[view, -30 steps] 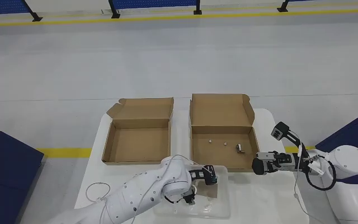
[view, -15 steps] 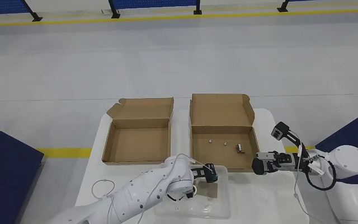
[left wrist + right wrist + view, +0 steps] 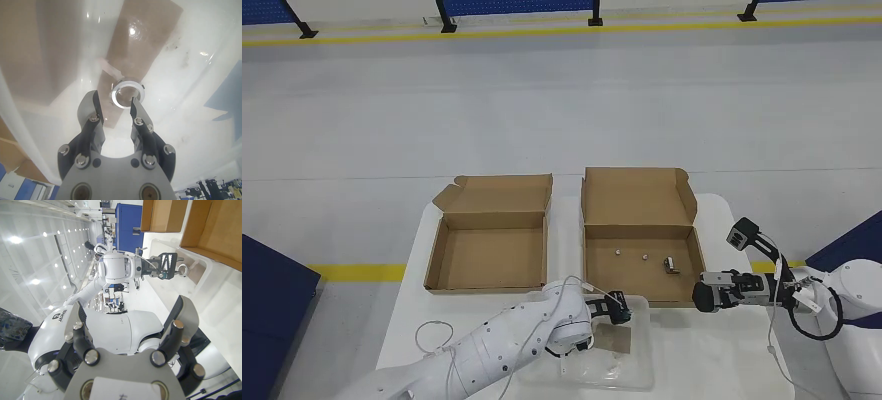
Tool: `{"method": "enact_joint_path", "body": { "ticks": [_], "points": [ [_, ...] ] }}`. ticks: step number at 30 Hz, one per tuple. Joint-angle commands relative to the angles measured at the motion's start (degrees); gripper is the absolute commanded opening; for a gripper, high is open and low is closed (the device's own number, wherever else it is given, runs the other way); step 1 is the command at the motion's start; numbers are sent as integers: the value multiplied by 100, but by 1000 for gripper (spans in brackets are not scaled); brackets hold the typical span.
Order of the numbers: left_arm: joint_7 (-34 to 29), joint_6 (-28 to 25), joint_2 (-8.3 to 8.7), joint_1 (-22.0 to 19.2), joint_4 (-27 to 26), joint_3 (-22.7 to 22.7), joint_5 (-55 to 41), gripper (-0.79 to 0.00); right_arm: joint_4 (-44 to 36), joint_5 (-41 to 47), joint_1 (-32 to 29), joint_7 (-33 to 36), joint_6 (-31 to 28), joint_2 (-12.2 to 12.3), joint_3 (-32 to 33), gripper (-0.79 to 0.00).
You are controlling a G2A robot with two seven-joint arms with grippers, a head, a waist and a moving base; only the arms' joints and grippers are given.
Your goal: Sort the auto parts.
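grey shop floor with a yellow line [image 3: 542,30] across the far side; white table [image 3: 697,345] in front of the robot. landmark: clear tray [image 3: 647,345] at the table's near edge.

- beyond the tray, left-hand cardboard box [image 3: 487,255], lid flap up, nothing seen inside.
- beyond the tray and just beside it, right-hand cardboard box [image 3: 637,275], lid flap up, three small parts [image 3: 644,257] on its floor.
- brown card scrap [image 3: 620,342] showing through the tray's bottom.
- metal ring [image 3: 128,94], silver, lying flat inside the tray over the card scrap's edge.
- left gripper [image 3: 114,95] down inside the tray, jaws parted, nothing clamped; ring sits right at the fingertips, one tip overlapping its rim. contact or not: cannot tell.
- right gripper [image 3: 129,302] well apart from the tray, off the side nearest the right-hand box, above the table, jaws spread wide and holding nothing.
- tray wall stands between the ring and both boxes.
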Motion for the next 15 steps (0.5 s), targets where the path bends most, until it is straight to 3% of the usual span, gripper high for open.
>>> {"method": "enact_joint_path", "body": {
  "ticks": [1,15],
  "points": [
    [-10,-31,-23,-2,44,4,-14,-502,0,0,0,0,0,0,0,0],
    [-49,-133,-169,1,324,-10,-12,-573,0,0,0,0,0,0,0,0]
  ]
}}
